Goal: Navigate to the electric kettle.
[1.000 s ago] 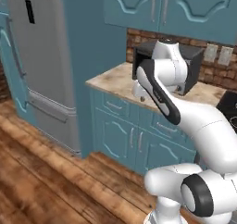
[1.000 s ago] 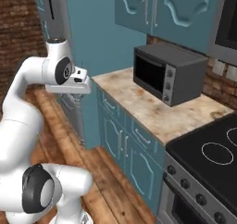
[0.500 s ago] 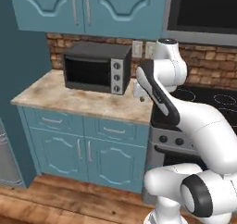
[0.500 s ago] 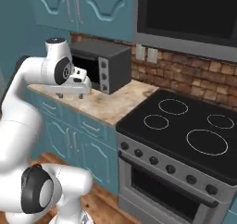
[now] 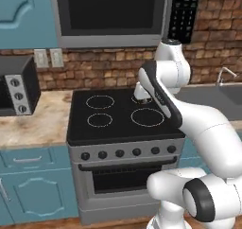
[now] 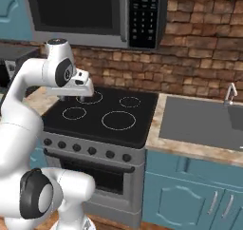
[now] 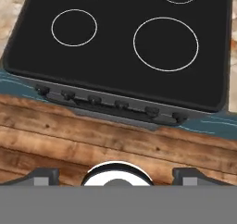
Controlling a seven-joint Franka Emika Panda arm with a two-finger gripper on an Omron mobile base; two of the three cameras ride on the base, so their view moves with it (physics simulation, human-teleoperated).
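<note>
While your base faces the black stove (image 5: 120,114), the arm is folded up in front of you with its end effector (image 6: 84,99) hanging in front of the cooktop. In the right base view you see its short dark fingers pointing down, in line with the back left burner ring; in the left base view the end effector (image 5: 141,98) appears between the two right-hand rings, partly masked by the white forearm. The fingers are parted, and nothing shows between them.

From the hand view you look straight down on the stove (image 7: 125,42): four white burner rings on black glass, a row of dark knobs (image 7: 109,102) along the front edge, and wooden floor (image 7: 92,140) below that.

To your left a light stone countertop (image 5: 28,124) carries a grey toaster oven, cut by the frame edge. Above the stove hangs a built-in microwave (image 5: 111,15) with a keypad on its right side. To your right lies a grey sink (image 6: 201,124) with a tap (image 6: 230,93) against the brick wall (image 6: 199,53). Teal cabinets (image 6: 190,196) run below. You cannot place the electric kettle from these pictures.
</note>
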